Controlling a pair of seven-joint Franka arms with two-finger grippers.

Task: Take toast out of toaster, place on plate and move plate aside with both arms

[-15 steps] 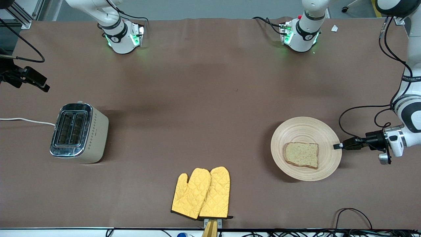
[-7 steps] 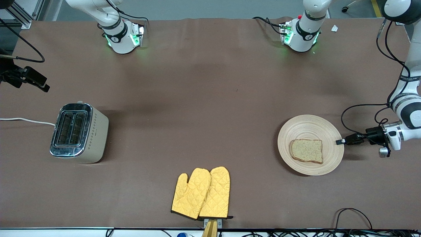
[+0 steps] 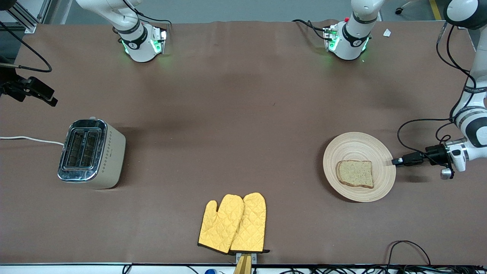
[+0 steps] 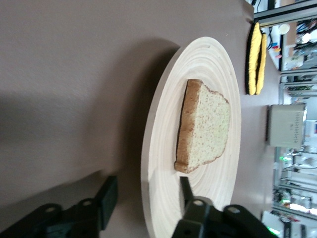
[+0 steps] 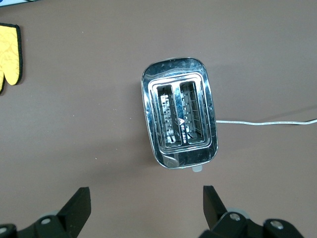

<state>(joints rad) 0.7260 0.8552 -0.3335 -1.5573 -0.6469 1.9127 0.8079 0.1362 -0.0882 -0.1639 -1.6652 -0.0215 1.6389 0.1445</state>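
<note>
1. The right gripper (image 5: 143, 206) hangs high over the toaster (image 3: 90, 153), jaws spread wide.
2. The toast (image 3: 355, 173) lies on the plate (image 3: 352, 145).
3. The left gripper (image 3: 395, 161), jaws parted, straddles the plate's rim unclamped.

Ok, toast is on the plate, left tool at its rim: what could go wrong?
1. The left tool has open fingers straddling the rim of the plate; pulling away at an angle could catch it and drag or tip the plate.
2. The toast lies off-centre, toward the rim nearer the front camera, so a jolt might slide it off.
The right tool waits open over the toaster.
</note>
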